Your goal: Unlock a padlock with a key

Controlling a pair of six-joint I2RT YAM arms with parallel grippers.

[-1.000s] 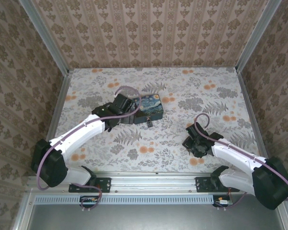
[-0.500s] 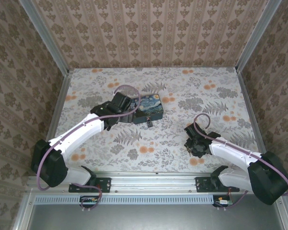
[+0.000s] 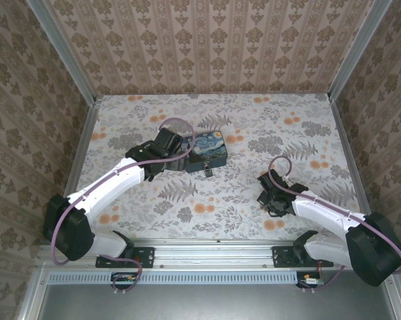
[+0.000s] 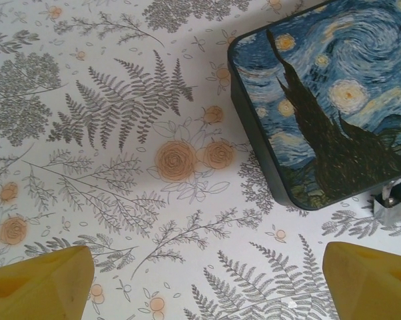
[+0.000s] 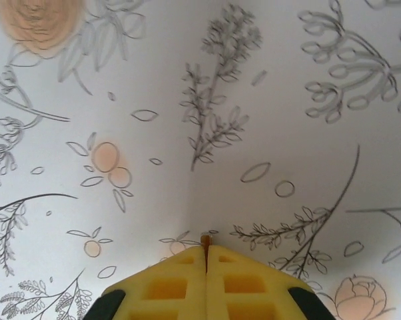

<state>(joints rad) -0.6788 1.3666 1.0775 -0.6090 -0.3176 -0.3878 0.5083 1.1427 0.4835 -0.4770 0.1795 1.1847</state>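
Yellow pads on the left fingers [image 4: 40, 283] are spread wide with nothing but bare counter [image 3: 254, 120] between them, so that side is open and empty. From the left wrist camera they sit well above the floral print, with the dark blue swirl-painted box [image 4: 334, 87] up and to the right of them, close but not touching.

The padlock [image 3: 206, 171] is hanging from the latch on the near side of that box. In the overhead shot it's just a small dark blob there. In the left wrist view you get a corner of it, a greyish metal bit [image 4: 392, 203] tucked against the box's rim at the right edge of the frame. Can't tell if the shackle is seated or popped, way too small.

Over on the other side, the right fingers [image 5: 206, 260] are pressed flat together, tips down close to the counter, well apart from the box and padlock. A tiny brownish sliver [image 5: 205, 237] pokes out right at the seam between the tips. Might be the key pinched in there, but honestly it's too small to call.
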